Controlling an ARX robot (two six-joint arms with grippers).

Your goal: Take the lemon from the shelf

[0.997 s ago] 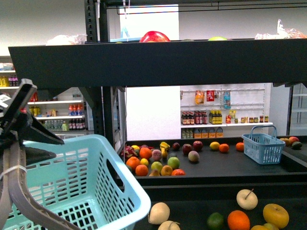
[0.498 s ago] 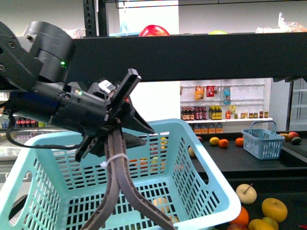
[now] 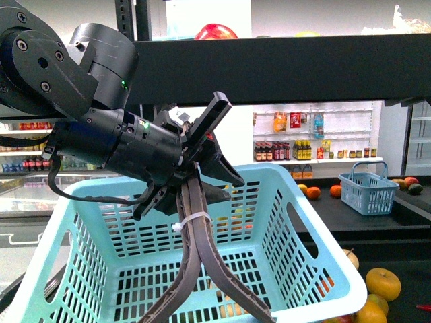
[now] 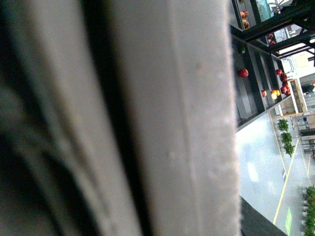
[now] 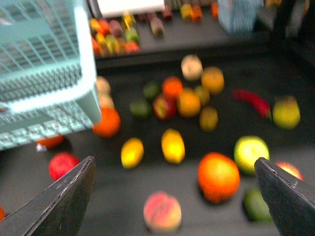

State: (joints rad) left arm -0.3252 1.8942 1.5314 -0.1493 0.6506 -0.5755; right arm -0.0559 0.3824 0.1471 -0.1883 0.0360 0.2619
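Front view: your left pincer [image 3: 205, 158] is clamped on the grey handles [image 3: 193, 202] of the turquoise basket [image 3: 303, 249], which hangs below the black shelf [image 3: 283, 67] lip. The labels on the bottles [image 3: 300, 149] beyond the basket are too small to read.

Left wrist view: a pale blur close up, with shelves of fruit, the shop floor and plants to the right.

Right wrist view, blurred: your right pincer [image 5: 173, 160] stands wide open. The lemon [image 5: 173, 144] lies on the shelf's dark tray near the basket's corner. It is oval, with its long axis running from the pincer's gap towards the orange fruits [image 5: 188, 102].

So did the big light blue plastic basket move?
Yes. The light turquoise plastic basket has swung rightward and up, its corner now closer to the small blue basket standing on the black shelf.
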